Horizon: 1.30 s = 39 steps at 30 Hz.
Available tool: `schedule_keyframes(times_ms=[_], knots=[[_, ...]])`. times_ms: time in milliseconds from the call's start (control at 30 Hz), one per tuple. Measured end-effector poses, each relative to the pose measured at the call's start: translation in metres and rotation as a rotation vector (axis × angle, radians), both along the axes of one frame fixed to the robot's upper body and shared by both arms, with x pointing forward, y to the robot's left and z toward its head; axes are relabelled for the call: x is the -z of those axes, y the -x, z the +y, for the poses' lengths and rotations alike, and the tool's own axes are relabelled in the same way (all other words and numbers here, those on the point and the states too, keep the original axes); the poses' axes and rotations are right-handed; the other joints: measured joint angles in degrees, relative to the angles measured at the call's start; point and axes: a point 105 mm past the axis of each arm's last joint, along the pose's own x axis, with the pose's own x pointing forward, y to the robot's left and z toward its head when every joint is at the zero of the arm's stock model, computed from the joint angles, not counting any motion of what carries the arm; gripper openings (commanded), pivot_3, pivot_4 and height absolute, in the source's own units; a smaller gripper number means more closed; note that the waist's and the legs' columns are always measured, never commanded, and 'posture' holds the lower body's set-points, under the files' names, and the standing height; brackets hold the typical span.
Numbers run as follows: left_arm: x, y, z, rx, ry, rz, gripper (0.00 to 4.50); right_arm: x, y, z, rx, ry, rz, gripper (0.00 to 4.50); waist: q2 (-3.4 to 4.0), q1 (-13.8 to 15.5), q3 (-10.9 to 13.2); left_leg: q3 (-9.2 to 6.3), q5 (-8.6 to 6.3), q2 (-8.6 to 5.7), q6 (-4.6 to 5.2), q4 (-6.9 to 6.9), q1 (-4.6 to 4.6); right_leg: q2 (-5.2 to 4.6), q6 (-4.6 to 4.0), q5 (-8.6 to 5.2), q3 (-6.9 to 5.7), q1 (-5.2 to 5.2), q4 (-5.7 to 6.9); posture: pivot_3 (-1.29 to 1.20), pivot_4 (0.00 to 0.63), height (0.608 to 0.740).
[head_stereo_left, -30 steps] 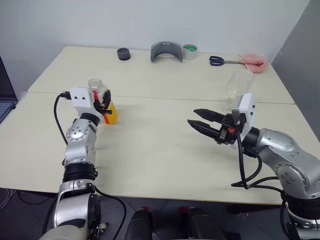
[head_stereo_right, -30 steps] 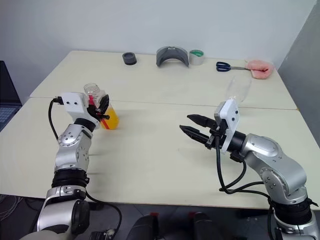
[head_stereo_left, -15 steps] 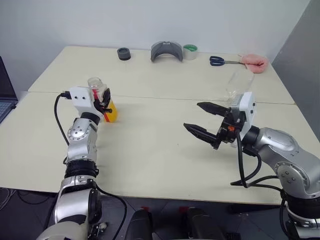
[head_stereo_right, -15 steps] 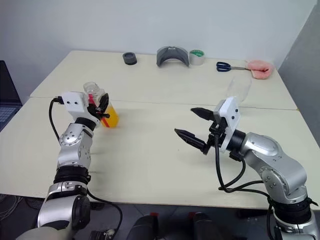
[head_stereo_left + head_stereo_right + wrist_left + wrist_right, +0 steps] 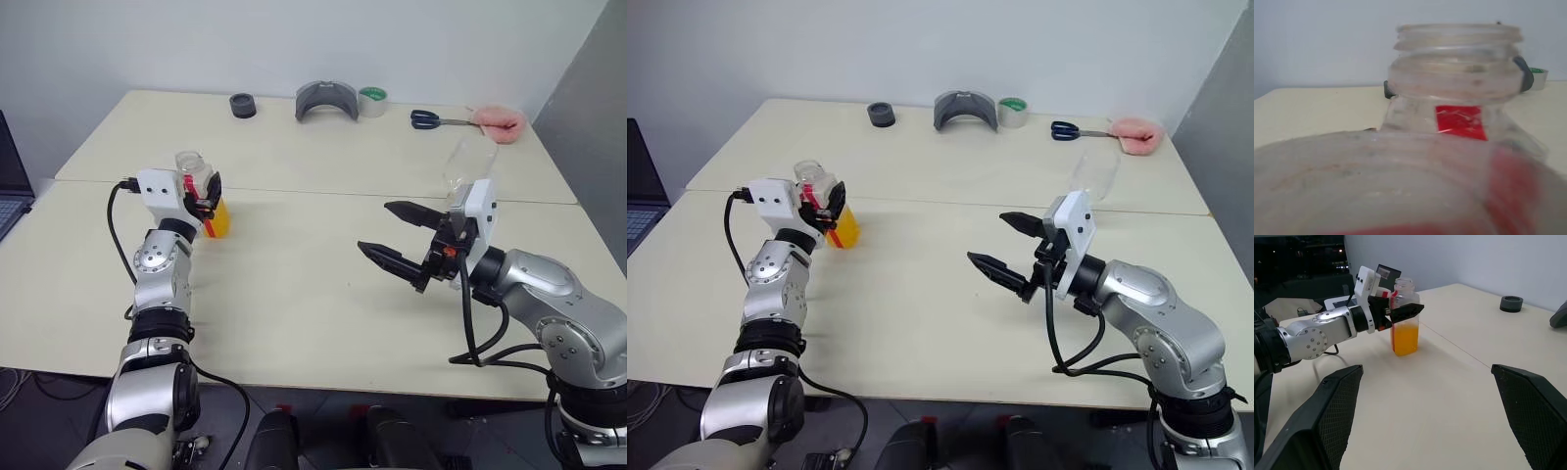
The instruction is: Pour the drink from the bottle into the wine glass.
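The bottle stands upright on the table, on the robot's left side. It has no cap on. The drink fills only the lower part of it, orange and see-through.

The left gripper is at the upper part of the bottle's body. A second ago its fingers were pinched tight on the bottle. Now they have let go a bit. In the right wrist view, one black finger sticks out across the bottle's body. The fingers are loose around the bottle's body now, not squeezing it. The bottle has not moved from its spot and has not tipped. The left hand has stayed at the same place too.

The right gripper floats above the middle of the table, well apart from the bottle. A second ago its two fingers were close together. Now they are spread very wide, and there is nothing between them. The hand itself has not gone anywhere. It points toward the bottle.

The glass stands on the table behind the right hand, near the far right. It looks the same as before. I cannot tell if there is any drink in it.

At the back of the table lie a black ring, a grey curved thing, a roll of tape, scissors and a pink thing. None of them has moved.
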Motion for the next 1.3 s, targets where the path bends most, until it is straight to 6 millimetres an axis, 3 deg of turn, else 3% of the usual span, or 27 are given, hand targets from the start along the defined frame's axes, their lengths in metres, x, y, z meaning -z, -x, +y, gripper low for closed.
schedule_keyframes(times_ms=[33,900,1300], knots=[[0.000,0.000,0.000,-0.001,0.000,0.000,4.47,0.000,0.000,0.000,0.001,-0.001,0.000,4.50,0.00,0.0,0.0,0.00,0.00,0.00,0.00,0.00,0.00,0.00,0.00,0.00,0.00,0.00,0.00,0.00,0.150,0.740],[0.019,0.034,0.000,-0.041,0.010,0.064,4.47,0.002,0.002,0.008,-0.028,-0.025,0.003,4.50,-0.02,0.0,0.0,-0.02,0.00,0.01,0.00,0.01,0.02,-0.01,0.00,0.00,0.01,0.01,0.03,0.00,0.150,0.740],[0.043,0.084,0.007,-0.105,0.003,0.150,4.47,0.016,0.003,-0.002,0.030,-0.036,0.048,4.50,-0.07,-0.1,-0.1,0.00,0.00,0.03,0.00,0.00,0.06,-0.03,0.00,0.00,0.03,0.03,0.03,0.00,0.150,0.740]])
